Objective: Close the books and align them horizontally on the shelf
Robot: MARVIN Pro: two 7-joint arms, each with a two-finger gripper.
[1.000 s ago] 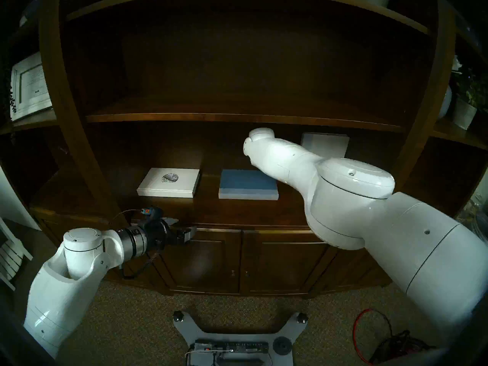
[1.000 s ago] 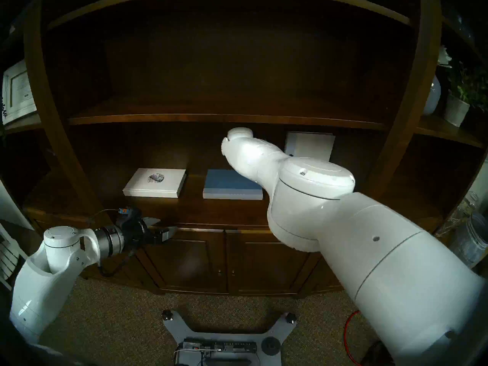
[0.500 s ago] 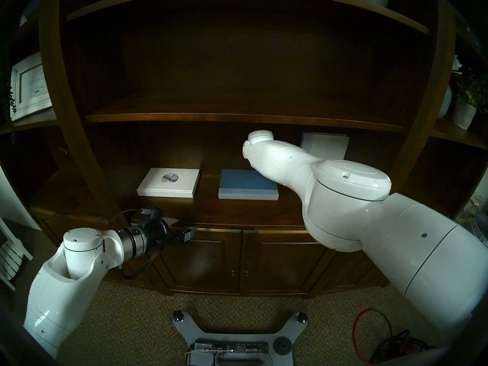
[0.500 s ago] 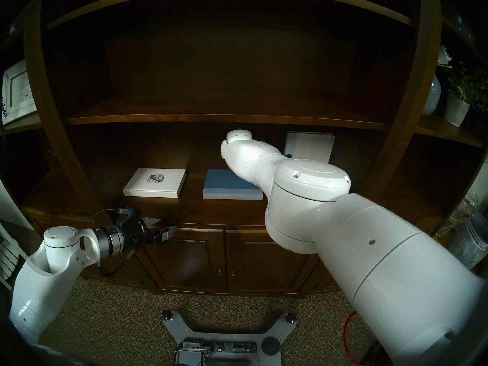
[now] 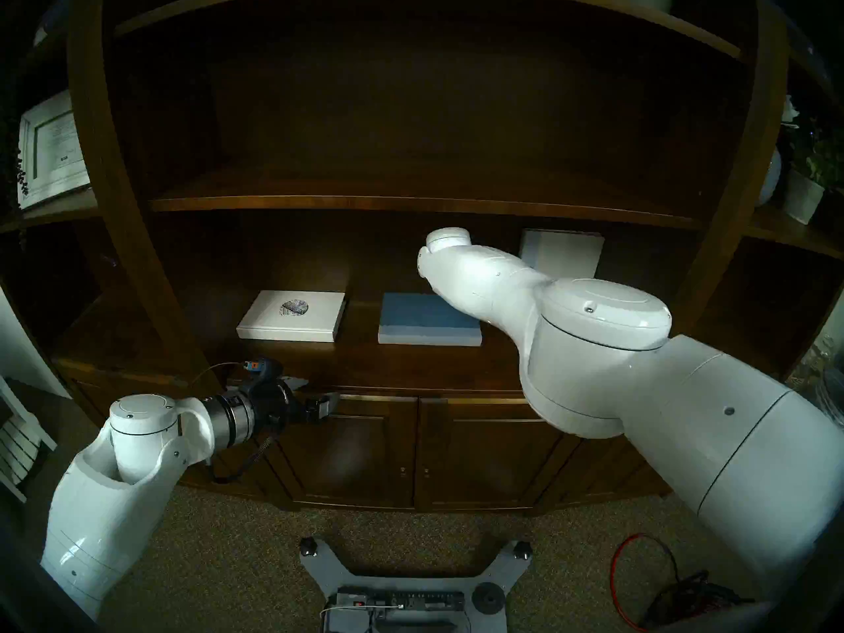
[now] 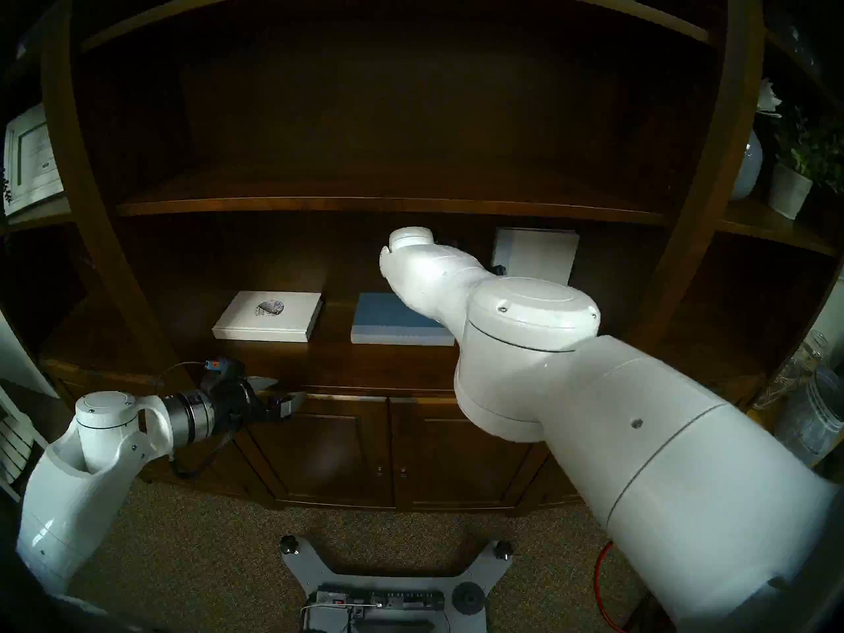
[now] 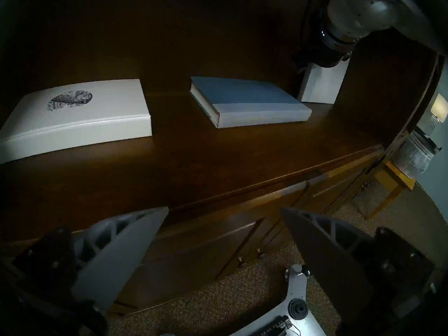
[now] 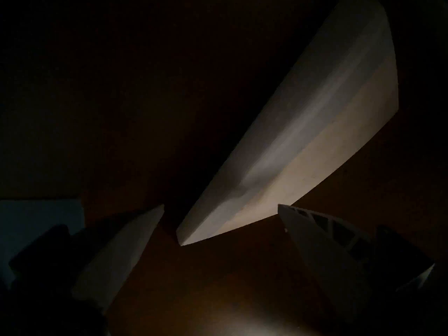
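Three closed books are on the broad dark shelf (image 5: 365, 367). The white book with a dark round emblem (image 5: 292, 316) lies flat at the left, and the blue book (image 5: 424, 319) lies flat in the middle. The plain white book (image 5: 564, 252) stands upright at the back right. My right arm reaches in over the blue book, and it hides my right gripper in the head views. In the right wrist view my right gripper (image 8: 221, 204) is open, with the plain white book's (image 8: 315, 124) near corner between its fingers. My left gripper (image 5: 322, 390) is open and empty at the shelf's front edge, below the emblem book (image 7: 72, 110).
A thinner board (image 5: 411, 202) runs close above the books. Panelled cabinet doors (image 5: 365, 449) are below the shelf. A white-framed picture (image 5: 50, 148) stands at far left. A potted plant (image 5: 808, 184) and a jar (image 6: 817, 413) are at far right. My base (image 5: 402, 586) and a red cable (image 5: 639, 572) are on the carpet.
My right arm has moved a little and its elbow has shifted left. The books and my left arm have not moved.
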